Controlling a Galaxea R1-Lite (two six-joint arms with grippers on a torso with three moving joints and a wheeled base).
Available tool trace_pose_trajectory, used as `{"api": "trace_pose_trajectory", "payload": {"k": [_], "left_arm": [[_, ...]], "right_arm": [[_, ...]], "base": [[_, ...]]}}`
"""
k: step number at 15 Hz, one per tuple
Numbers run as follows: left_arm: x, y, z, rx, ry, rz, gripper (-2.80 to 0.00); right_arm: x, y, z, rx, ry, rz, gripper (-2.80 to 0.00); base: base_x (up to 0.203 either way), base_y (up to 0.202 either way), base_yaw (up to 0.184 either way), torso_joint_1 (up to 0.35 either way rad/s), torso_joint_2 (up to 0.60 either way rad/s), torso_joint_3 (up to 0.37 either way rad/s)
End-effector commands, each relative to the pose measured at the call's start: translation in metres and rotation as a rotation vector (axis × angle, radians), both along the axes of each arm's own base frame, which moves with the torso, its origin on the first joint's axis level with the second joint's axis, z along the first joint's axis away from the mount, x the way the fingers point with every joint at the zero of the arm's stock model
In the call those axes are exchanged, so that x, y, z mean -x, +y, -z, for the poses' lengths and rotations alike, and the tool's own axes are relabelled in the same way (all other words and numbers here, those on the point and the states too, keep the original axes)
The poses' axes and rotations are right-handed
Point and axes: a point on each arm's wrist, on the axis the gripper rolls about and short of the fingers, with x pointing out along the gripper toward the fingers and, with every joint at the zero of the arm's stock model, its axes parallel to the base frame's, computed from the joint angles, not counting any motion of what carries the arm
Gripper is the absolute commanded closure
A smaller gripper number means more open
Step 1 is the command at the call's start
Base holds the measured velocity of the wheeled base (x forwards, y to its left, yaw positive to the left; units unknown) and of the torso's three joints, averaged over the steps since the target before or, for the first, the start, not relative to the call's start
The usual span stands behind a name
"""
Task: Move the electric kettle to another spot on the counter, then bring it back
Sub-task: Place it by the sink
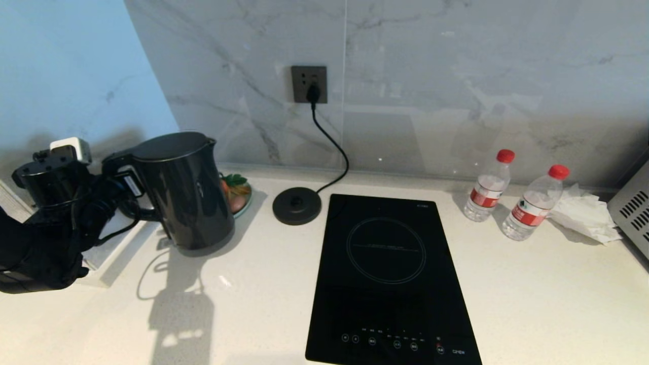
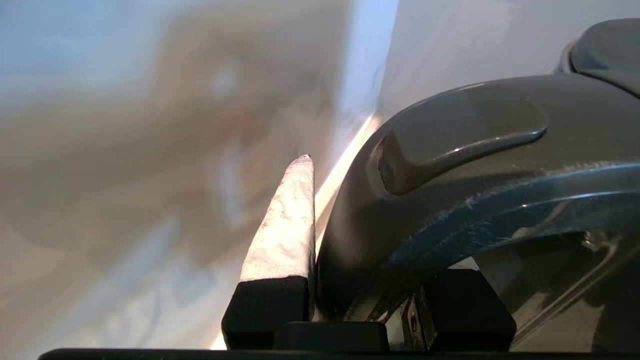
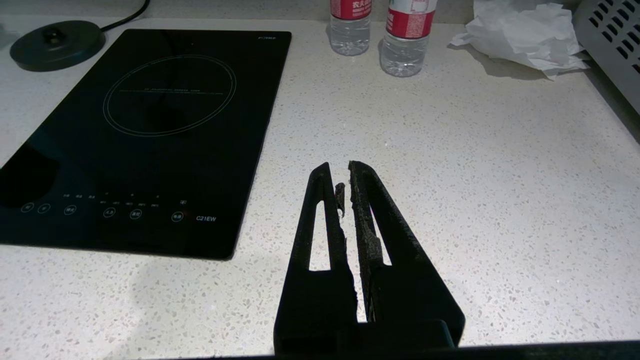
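Note:
The electric kettle (image 1: 185, 190), a glossy black jug with a flat lid, is at the left of the off-white speckled counter (image 1: 507, 284), leaning slightly. Whether its bottom touches the worktop I cannot tell. My left gripper (image 1: 120, 178) reaches in from the left edge and is shut on the kettle's loop handle. In the left wrist view the handle (image 2: 450, 165) fills the space between the fingers of the left gripper (image 2: 370, 285), and one pale finger (image 2: 282, 235) lies against its outer side. My right gripper (image 3: 341, 172) hangs shut and empty above bare counter (image 3: 475, 175), beside the hob.
The round black corded base (image 1: 297, 205) sits beside a black induction hob (image 1: 390, 274). A small dish of vegetables (image 1: 239, 195) stands behind the kettle. Two water bottles (image 1: 489, 185), crumpled tissue (image 1: 583, 213) and a grey appliance (image 1: 631, 208) are at the right. A raised white ledge (image 1: 116, 248) runs under my left arm.

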Motion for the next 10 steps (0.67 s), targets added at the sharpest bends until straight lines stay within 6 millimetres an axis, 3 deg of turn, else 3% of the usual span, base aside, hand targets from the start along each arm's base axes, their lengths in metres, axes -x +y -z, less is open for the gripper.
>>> {"api": "trace_pose_trajectory", "payload": {"k": [1, 10], "left_arm": [[0.012, 0.002, 0.002, 0.001, -0.007, -0.011, 0.0], [0.03, 0.008, 0.028, 0.001, 0.016, 0.007, 0.0]], "right_arm": [[0.0, 0.0, 0.0, 0.0, -0.001, 0.0, 0.0], [0.0, 0.0, 0.0, 0.001, -0.001, 0.0, 0.0]], "base": [[0.0, 0.0, 0.0, 0.0, 0.0, 0.0], [0.0, 0.0, 0.0, 0.0, 0.0, 0.0]]}}
